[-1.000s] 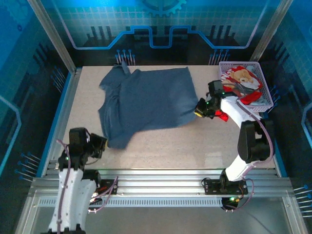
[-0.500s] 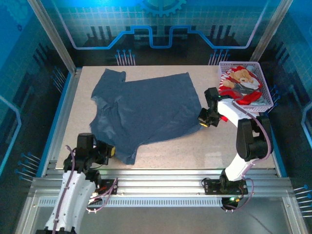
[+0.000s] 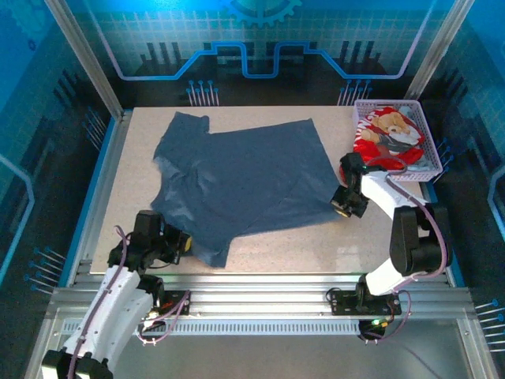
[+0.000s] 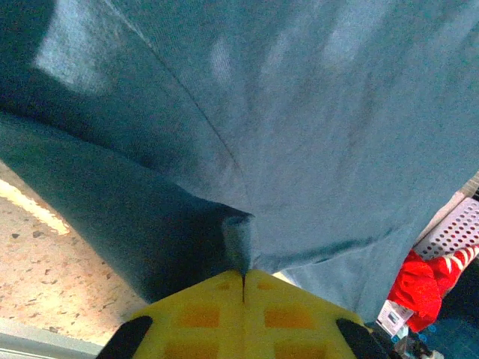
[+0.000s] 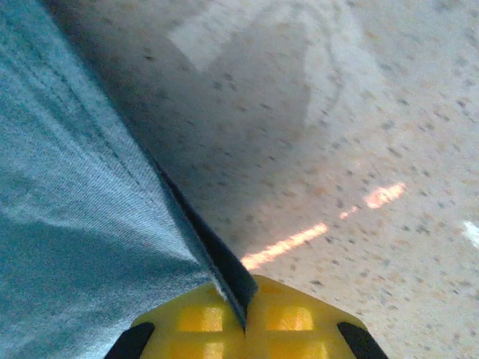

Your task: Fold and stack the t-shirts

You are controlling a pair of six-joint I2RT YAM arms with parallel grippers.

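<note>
The slate-blue t-shirt (image 3: 237, 178) lies spread over the middle of the table, its sleeve toward the far left. My left gripper (image 3: 183, 243) is at the shirt's near left corner, and in the left wrist view the yellow fingers (image 4: 243, 275) are shut on a pinch of blue cloth (image 4: 299, 112). My right gripper (image 3: 342, 205) is shut on the shirt's right corner; the right wrist view shows its hem (image 5: 90, 224) caught between the shut fingers (image 5: 247, 299). The red teddy-bear t-shirt (image 3: 387, 134) lies bunched in the basket and also shows at the right edge (image 4: 419, 280).
The lilac mesh basket (image 3: 426, 167) stands at the far right corner of the table, close to my right arm; its wall (image 4: 458, 232) shows in the left wrist view. Speckled tabletop (image 3: 300, 249) lies bare along the near edge. Metal frame rails border the table.
Both grippers have drawn the blue shirt toward the near edge and to the right. It now lies flatter and wider. The left gripper moved right and nearer, the right gripper right and nearer.
</note>
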